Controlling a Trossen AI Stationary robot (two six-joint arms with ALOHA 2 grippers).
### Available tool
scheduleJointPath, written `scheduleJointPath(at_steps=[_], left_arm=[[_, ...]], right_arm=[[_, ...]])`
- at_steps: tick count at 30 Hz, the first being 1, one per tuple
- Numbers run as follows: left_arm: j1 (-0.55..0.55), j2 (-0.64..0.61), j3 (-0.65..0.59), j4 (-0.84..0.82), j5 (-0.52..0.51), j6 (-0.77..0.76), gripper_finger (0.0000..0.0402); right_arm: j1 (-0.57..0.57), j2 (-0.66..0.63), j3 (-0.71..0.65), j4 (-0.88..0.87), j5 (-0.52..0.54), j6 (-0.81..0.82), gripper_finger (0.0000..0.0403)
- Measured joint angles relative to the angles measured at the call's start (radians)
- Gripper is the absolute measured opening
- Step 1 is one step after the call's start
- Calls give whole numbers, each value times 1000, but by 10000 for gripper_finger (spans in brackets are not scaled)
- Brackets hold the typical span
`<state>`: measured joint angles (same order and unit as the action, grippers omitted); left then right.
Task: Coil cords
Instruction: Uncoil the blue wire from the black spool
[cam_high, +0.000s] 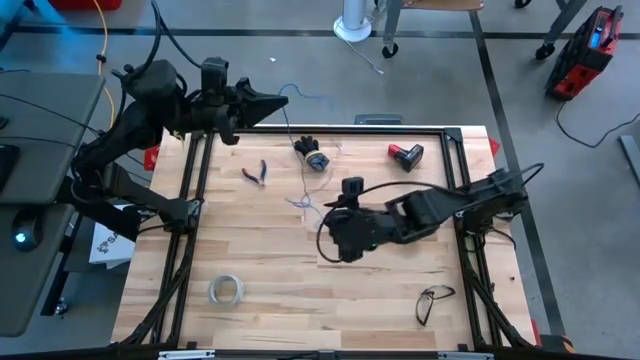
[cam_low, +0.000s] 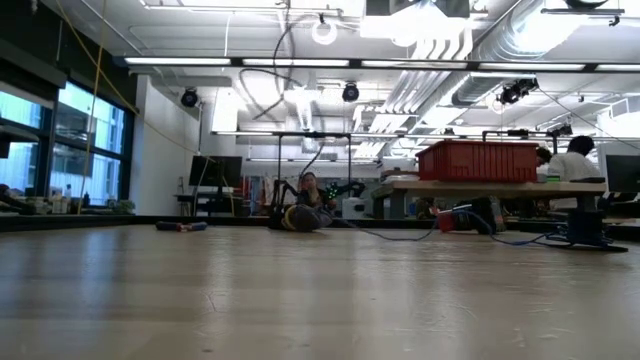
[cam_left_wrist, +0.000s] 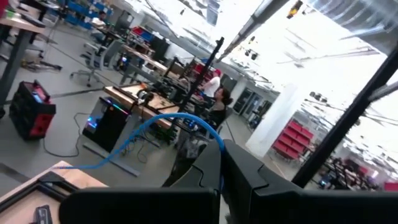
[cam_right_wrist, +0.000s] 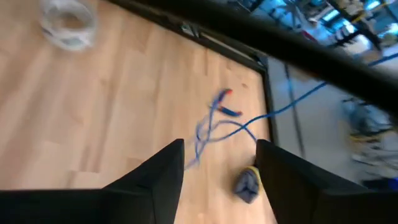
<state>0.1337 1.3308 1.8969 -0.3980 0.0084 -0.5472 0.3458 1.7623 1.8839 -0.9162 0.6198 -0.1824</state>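
On the table (cam_high: 300, 290): glove (cam_high: 317, 161) (unlabelled)

Cameras: high, straight down over table (cam_high: 330, 290); low, level across tabletop; right wrist close, left wrist out across the room, both sharing the wire (cam_right_wrist: 214, 127).

We see a pale wooden bench (cam_high: 260, 260) in a black frame. On it lie a thin blue wire (cam_high: 306, 200) beside a dark glove (cam_high: 313, 157), pliers (cam_high: 256, 173), a red-and-black battery (cam_high: 406, 154), a whitish tape ring (cam_high: 226, 290) and glasses (cam_high: 431, 300), all well apart.
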Motion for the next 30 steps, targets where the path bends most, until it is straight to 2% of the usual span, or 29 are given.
scheduleJointPath(at_steps=[9,16,25,30], left_arm=[[-4,0,0,0,10,-21,0],[-4,0,0,0,14,-29,0],[-4,0,-1,0,18,-43,0],[-4,0,-1,-3,18,-37,0]], right_arm=[[-42,7,0,8,84,-119,184],[-72,19,0,15,61,-268,184],[-82,38,0,-48,33,-314,184],[-58,16,0,-9,58,-316,184]])
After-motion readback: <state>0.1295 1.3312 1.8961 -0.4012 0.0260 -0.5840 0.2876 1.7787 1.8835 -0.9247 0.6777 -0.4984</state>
